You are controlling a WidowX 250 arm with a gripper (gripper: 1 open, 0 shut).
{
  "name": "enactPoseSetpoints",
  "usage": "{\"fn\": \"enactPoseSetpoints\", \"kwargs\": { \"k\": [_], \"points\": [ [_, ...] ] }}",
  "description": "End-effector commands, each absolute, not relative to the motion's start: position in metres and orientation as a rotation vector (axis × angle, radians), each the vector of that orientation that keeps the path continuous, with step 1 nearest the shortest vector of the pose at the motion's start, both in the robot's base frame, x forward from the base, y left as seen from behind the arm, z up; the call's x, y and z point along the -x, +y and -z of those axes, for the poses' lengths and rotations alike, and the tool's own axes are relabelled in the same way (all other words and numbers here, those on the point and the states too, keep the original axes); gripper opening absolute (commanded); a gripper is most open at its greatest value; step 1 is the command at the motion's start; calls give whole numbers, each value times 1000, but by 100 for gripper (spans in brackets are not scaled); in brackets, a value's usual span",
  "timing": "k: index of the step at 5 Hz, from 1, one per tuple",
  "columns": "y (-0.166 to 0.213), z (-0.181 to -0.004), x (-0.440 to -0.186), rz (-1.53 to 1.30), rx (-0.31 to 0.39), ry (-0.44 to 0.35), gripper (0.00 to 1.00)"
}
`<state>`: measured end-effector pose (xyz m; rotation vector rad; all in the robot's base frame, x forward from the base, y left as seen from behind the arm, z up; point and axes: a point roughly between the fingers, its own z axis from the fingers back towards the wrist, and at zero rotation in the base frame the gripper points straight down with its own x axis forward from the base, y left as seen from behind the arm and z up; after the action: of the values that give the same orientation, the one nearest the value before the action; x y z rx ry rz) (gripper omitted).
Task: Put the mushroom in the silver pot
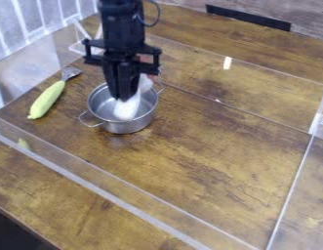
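The silver pot (101,118) stands on the wooden table at the left of centre, shiny, with a small handle at its front left. My black gripper (122,96) points straight down over the pot's opening. It is shut on the white mushroom (130,104), whose pale lower end hangs inside the pot's rim. The fingers hide the mushroom's cap. I cannot tell whether the mushroom touches the pot's bottom.
A utensil with a yellow-green handle lies left of the pot. Clear acrylic walls (150,210) fence the work area. A white wire rack (86,41) stands at the back left, and a small white upright piece (227,62) at the back right.
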<state>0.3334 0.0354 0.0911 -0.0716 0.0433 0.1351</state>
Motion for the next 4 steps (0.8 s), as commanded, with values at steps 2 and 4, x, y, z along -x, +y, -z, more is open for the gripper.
{"fn": "enactPoseSetpoints", "kwargs": {
  "k": [2,4],
  "points": [
    [42,-94,-336,-217,85,-47,100],
    [39,-83,-332,-272,86,-51,100]
  ]
}}
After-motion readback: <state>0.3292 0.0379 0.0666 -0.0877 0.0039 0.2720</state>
